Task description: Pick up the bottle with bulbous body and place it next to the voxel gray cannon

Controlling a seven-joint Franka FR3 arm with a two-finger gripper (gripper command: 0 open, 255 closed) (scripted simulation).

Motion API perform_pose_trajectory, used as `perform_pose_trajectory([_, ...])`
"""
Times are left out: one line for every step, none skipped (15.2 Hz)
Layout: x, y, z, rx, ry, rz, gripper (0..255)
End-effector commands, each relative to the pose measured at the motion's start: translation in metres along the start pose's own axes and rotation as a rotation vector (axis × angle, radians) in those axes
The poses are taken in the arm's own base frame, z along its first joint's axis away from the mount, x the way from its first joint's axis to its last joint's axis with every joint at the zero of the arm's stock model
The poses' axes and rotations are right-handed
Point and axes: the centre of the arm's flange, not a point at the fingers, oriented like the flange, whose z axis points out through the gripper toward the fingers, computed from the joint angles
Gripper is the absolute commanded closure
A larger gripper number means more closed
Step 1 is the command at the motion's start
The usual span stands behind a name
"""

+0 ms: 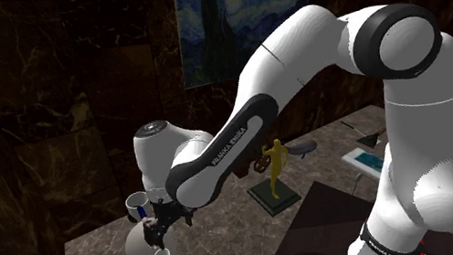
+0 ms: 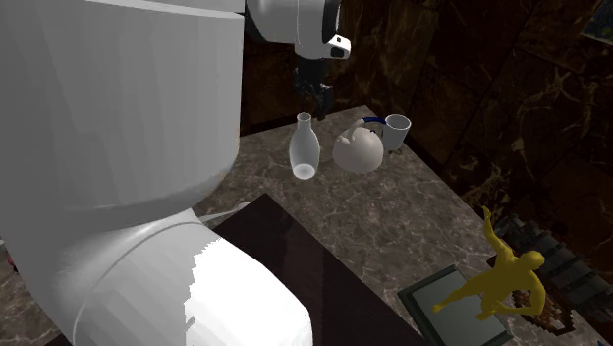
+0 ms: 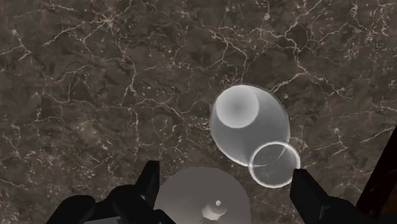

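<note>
Dark veined marble counter (image 2: pixel 413 226), dim walls behind. White bulbous bottle (image 3: pixel 248 124) stood upright just beside a white teapot (image 3: pixel 202 198). Gripper (image 3: pixel 227 184) hovered above, fingers apart, nothing held; bottle mouth sat off-centre, close to one finger. Risk, as judged: descending so, that finger clips the rim and topples the bottle, or the other bumps the teapot
</note>
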Motion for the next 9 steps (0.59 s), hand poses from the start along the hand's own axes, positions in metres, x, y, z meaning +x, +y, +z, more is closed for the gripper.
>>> perform_pose_trajectory([0.009, -0.021, 0.020, 0.000, -0.002, -0.005, 0])
perform_pose_trajectory([0.012, -0.030, 0.029, -0.001, -0.003, -0.008, 0])
perform_pose_trajectory([0.015, -0.040, 0.037, -0.001, -0.005, -0.011, 0])
perform_pose_trajectory([0.018, -0.048, 0.044, -0.001, -0.006, -0.014, 0])
perform_pose_trajectory([0.018, -0.048, 0.050, -0.001, -0.006, -0.014, 0])
perform_pose_trajectory([0.018, -0.048, 0.055, -0.001, -0.006, -0.014, 0])
perform_pose_trajectory([0.018, -0.048, 0.060, -0.001, -0.006, -0.014, 0])
perform_pose_trajectory([0.018, -0.048, 0.065, -0.001, -0.006, -0.014, 0])
perform_pose_trajectory([0.018, -0.048, 0.071, -0.001, -0.006, -0.014, 0])
